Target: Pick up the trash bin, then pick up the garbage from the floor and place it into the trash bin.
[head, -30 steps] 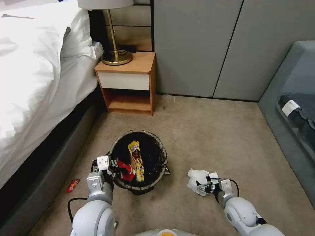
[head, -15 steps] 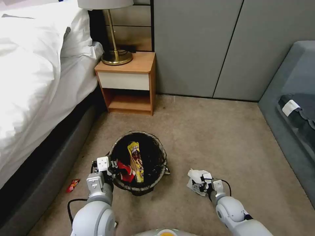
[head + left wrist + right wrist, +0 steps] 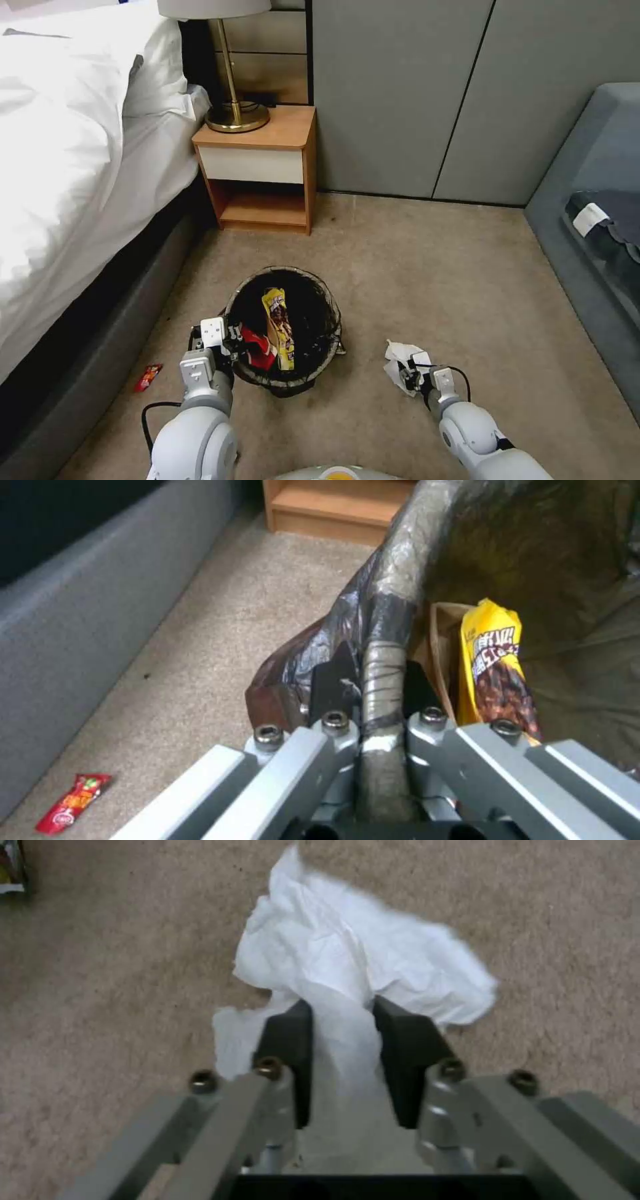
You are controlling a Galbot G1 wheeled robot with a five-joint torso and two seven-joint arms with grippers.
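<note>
The trash bin (image 3: 288, 271), lined with a dark bag, is on the carpet in front of me. My left gripper (image 3: 230, 339) is shut on its near left rim (image 3: 400, 580), one pad inside and one outside (image 3: 375, 667). Inside the bin stand a yellow wrapper (image 3: 279, 327) (image 3: 493, 655) and a red one (image 3: 257, 348). To the bin's right lies a white tissue wad (image 3: 399, 355) (image 3: 360, 955). My right gripper (image 3: 408, 377) (image 3: 340, 1015) is closing on its near fold, low over the floor. A small red wrapper (image 3: 148, 377) (image 3: 72, 802) lies by the bed base.
The bed (image 3: 67, 167) runs along the left with its grey base (image 3: 80, 605) close to the left arm. A wooden nightstand (image 3: 260, 167) with a brass lamp (image 3: 237, 113) stands behind the bin. A grey couch (image 3: 593, 167) with dark clothes (image 3: 610, 220) is at the right. Open carpet lies between.
My right gripper has moved a little left and is closing on the tissue wad, which now looks bunched and narrower. The bin and left gripper shifted very slightly right.
</note>
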